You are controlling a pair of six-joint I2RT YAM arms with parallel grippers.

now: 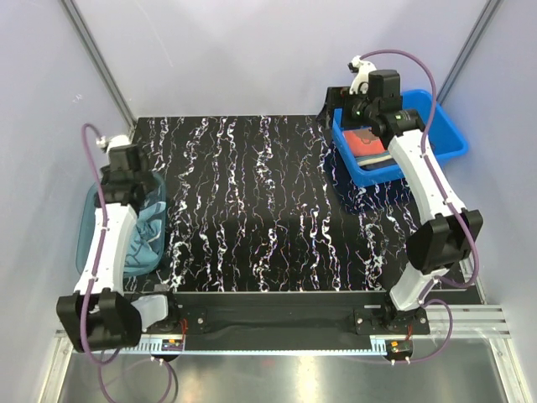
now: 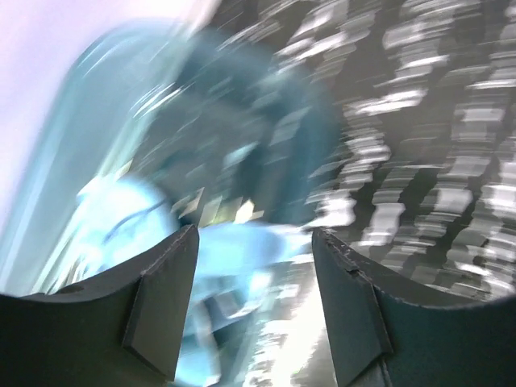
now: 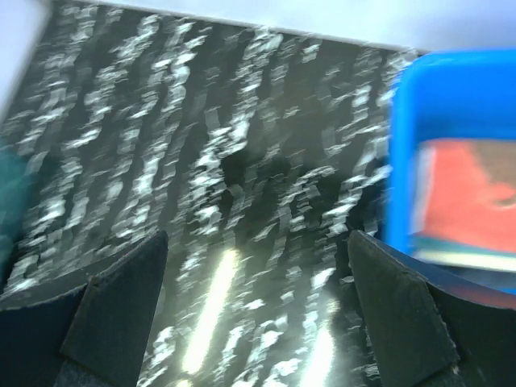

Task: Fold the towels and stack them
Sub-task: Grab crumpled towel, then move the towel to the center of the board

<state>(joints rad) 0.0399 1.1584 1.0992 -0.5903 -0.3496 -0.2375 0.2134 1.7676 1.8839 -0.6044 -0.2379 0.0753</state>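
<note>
while the towels lie in their containers, i judge this the fetching step. the left end effector (image 2: 254, 235) is partly open and empty above the light teal towel (image 1: 151, 228) in the tub (image 1: 81, 239). the right end effector (image 3: 258, 242), wide and also empty, hangs at the edge of the bin (image 1: 449, 134) holding the red towel (image 1: 367, 140). next, one must drop and pinch cloth. both wrist views are smeared, so towels underneath cannot be made out.
</note>
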